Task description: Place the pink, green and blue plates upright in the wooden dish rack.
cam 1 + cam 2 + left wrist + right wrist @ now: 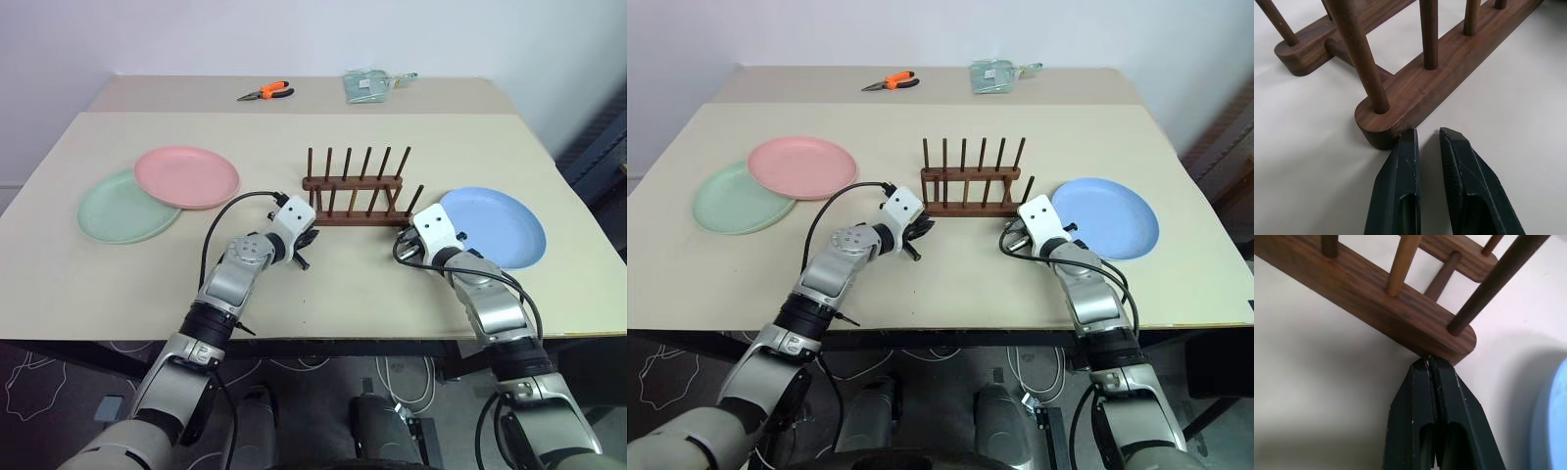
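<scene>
The wooden dish rack (353, 209) stands mid-table with no plate between its pegs. The pink plate (186, 176) lies flat at the left, overlapping the green plate (113, 211) beneath it. The blue plate (495, 227) lies flat to the right of the rack. My left gripper (1427, 134) is shut down to a thin gap, holding nothing, and its tips touch the left end of the rack's near rail (1449, 54). My right gripper (1427, 360) is shut and empty. Its tips press against the right end of the rack (1376, 303), beside the blue plate's rim (1552, 421).
Orange-handled pliers (266, 92) and a clear packet (367, 85) lie on the far table strip behind the rack. Bare tabletop runs between the rack and the front edge (294, 338). Black cables loop off both wrists.
</scene>
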You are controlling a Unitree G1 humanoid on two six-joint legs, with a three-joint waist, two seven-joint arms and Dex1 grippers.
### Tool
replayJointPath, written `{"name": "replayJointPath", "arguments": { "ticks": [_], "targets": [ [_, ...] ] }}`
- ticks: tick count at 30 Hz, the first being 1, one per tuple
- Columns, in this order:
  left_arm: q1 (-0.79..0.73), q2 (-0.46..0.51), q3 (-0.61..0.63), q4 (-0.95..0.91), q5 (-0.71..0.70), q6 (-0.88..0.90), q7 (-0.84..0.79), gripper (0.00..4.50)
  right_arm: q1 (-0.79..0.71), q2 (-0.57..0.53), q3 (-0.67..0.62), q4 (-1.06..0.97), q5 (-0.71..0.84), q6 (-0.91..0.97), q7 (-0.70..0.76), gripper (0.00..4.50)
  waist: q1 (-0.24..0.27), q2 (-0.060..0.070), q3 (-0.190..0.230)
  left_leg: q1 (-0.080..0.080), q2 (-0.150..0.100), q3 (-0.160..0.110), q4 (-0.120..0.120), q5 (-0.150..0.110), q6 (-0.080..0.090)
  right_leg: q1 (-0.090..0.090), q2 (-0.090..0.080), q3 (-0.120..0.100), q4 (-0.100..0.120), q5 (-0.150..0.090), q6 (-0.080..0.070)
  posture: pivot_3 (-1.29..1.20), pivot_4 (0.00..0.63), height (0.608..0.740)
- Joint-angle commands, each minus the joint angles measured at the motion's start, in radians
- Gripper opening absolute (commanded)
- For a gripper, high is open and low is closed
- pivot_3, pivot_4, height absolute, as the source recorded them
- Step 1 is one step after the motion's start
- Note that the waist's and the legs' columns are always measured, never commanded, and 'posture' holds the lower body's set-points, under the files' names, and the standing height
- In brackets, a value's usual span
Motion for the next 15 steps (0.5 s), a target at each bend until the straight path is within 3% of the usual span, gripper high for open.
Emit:
{"name": "replayJointPath", "arguments": {
  "ticks": [1,5,8,11,13,15],
  "targets": [
    [-0.003,0.015,0.013,0.08,0.021,-0.014,0.019,0.68,-0.01,0.008,-0.012,0.018,-0.009,-0.031,-0.002,0.0,0.0,0.0,0.0,0.0,0.0,0.0,0.0,0.0,0.0,0.0,0.0,0.0,0.0,0.0,0.0,0.0,0.15,0.74],
    [0.01,0.039,0.018,0.052,0.013,-0.013,-0.007,0.68,0.012,0.002,-0.027,-0.015,0.01,-0.033,0.017,0.0,-0.003,0.0,0.0,0.0,0.0,0.0,0.0,0.0,0.0,0.0,0.0,0.0,0.0,0.0,0.0,0.0,0.15,0.74],
    [0.06,0.083,0.027,-0.063,-0.017,0.0,-0.071,0.62,0.054,-0.017,-0.04,-0.099,0.043,-0.027,0.071,0.83,-0.008,0.0,0.0,0.0,0.0,0.0,-0.002,0.0,0.0,-0.001,0.0,0.0,0.0,0.0,0.0,0.0,0.15,0.74],
    [0.088,0.127,0.107,-0.152,-0.074,0.045,-0.08,1.54,0.093,-0.031,-0.055,-0.191,0.069,-0.013,0.109,2.37,-0.007,0.0,0.0,0.0,0.0,0.001,-0.004,0.0,0.0,-0.002,0.0,0.0,0.0,-0.001,0.001,0.0,0.15,0.74],
    [0.086,0.156,0.185,-0.179,-0.102,0.069,-0.044,2.47,0.121,-0.039,-0.061,-0.253,0.084,-0.002,0.137,3.34,-0.007,0.0,0.0,-0.002,0.0,0.001,-0.004,0.0,0.0,-0.005,0.0,0.0,0.001,-0.001,0.001,0.0,0.15,0.74],
    [0.021,0.167,0.316,-0.155,-0.121,0.062,0.097,3.54,0.15,-0.043,-0.052,-0.302,0.072,-0.001,0.146,4.37,-0.005,0.0,0.001,-0.003,0.001,0.001,-0.004,0.0,-0.001,-0.006,0.0,0.0,0.001,-0.001,0.001,0.0,0.15,0.74]
  ]
}}
